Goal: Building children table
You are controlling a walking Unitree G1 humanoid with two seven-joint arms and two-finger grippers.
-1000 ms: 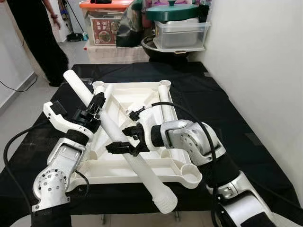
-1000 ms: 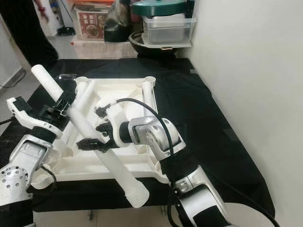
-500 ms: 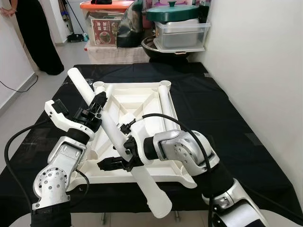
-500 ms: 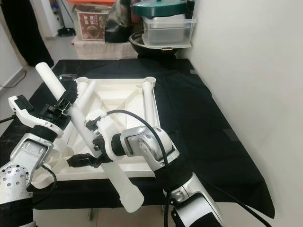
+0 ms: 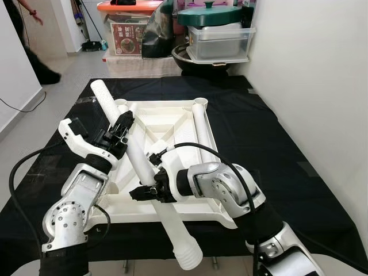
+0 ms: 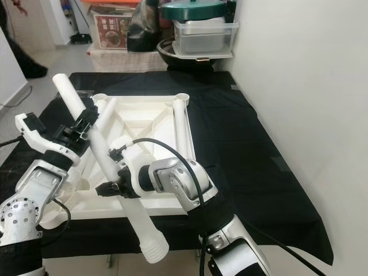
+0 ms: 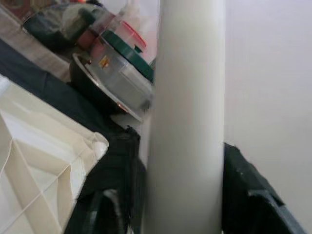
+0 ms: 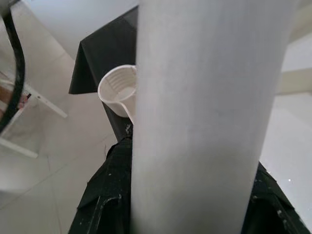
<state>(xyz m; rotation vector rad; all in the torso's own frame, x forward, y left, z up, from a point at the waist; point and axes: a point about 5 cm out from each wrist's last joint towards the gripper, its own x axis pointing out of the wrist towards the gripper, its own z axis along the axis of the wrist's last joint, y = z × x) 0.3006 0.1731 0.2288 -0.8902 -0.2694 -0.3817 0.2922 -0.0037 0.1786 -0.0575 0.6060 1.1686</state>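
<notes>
An upturned white plastic table top [image 5: 172, 118] lies on the black-covered table [image 5: 276, 132]. A long white tube leg [image 5: 135, 158] slants above it, from its plain end at the far left to its threaded end [image 5: 187, 259] past the near edge. My left gripper [image 5: 119, 127] is shut on the leg's upper part, and the left wrist view looks along the leg [image 7: 187, 122]. My right gripper [image 5: 150, 192] is shut on its lower part. The right wrist view has the leg [image 8: 204, 122] and a corner socket [image 8: 119, 90]. A second leg [image 5: 201, 123] lies along the top's right rail.
Plastic bins, a green-lidded pot [image 5: 210, 14] and a black pan [image 5: 201, 57] stand beyond the table's far end. A white wall [image 5: 322, 86] runs along the right. A person [image 5: 31, 17] is at the far left on the tiled floor.
The leg has swung steeper: its threaded end moved left and nearer, its plain end right. My right gripper shifted down the leg toward the near edge. The person walked off left.
</notes>
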